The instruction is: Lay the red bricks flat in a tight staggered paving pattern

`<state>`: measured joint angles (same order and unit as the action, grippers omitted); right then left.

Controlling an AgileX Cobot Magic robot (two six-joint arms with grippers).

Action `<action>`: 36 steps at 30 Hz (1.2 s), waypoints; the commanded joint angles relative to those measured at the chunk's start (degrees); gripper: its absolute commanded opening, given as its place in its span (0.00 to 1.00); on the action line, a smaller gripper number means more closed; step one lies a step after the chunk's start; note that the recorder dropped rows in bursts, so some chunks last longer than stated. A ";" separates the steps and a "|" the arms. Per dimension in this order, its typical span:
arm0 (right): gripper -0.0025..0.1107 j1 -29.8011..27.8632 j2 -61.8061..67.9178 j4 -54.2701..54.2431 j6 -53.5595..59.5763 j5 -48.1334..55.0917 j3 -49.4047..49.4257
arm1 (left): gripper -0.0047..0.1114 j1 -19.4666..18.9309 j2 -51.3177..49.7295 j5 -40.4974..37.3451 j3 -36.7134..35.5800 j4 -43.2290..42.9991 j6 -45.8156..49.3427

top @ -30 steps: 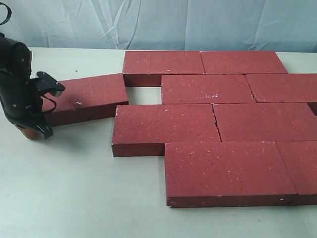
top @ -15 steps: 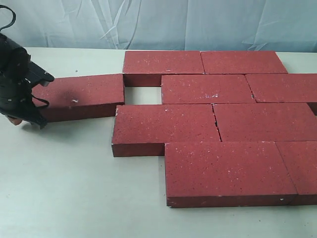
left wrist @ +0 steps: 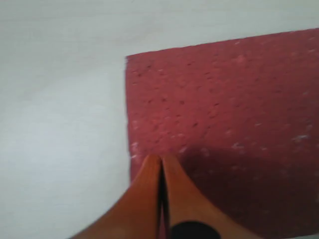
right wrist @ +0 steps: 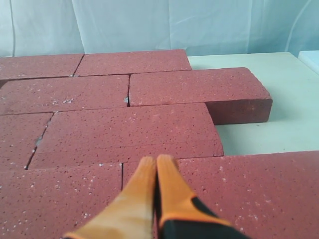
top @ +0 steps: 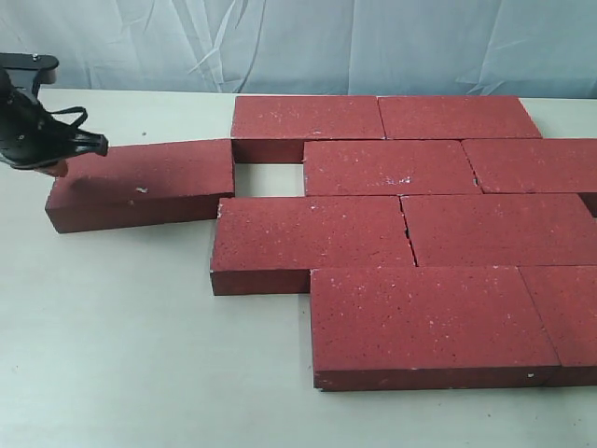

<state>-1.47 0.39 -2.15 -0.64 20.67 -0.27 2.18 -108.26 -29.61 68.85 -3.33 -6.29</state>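
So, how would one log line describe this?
left fingers shut, over end of loose brick | right fingers shut, above laid bricks | gap open

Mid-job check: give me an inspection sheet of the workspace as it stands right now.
Surface: pale table, no marks seen.
Job's things: eight laid bricks in four staggered rows. A ninth, the loose brick, lies flat but skewed on the left, with an open gap between it and the second row.
Clutter: a white object at the table's far right edge.
Grippers: left gripper shut, tips at the loose brick's outer end. Right gripper shut over the laid bricks, contact unclear.
Cables: thin black cable by the left arm.
Surroundings: pale blue curtain behind.
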 commanded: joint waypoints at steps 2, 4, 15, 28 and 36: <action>0.02 0.30 -0.39 0.15 0.18 -0.51 0.27 | 0.04 1.48 -1.90 4.11 0.30 24.00 20.24; 0.02 0.30 -0.39 0.15 0.18 -0.51 0.27 | 0.04 2.91 -2.41 5.44 0.60 24.45 20.40; 0.02 0.30 -0.39 0.15 0.18 -0.51 0.27 | 0.04 9.80 -8.70 4.76 10.20 25.83 20.29; 0.02 0.30 -0.39 0.15 0.18 -0.51 0.27 | 0.04 11.70 -11.38 3.87 11.41 24.25 23.11; 0.02 0.30 -0.39 0.27 0.18 -0.51 0.27 | 0.04 11.70 -11.38 3.78 11.41 32.39 33.78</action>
<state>-1.47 0.39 -2.15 -0.64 20.67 -0.27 13.62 -119.26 -25.74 80.10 26.94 24.94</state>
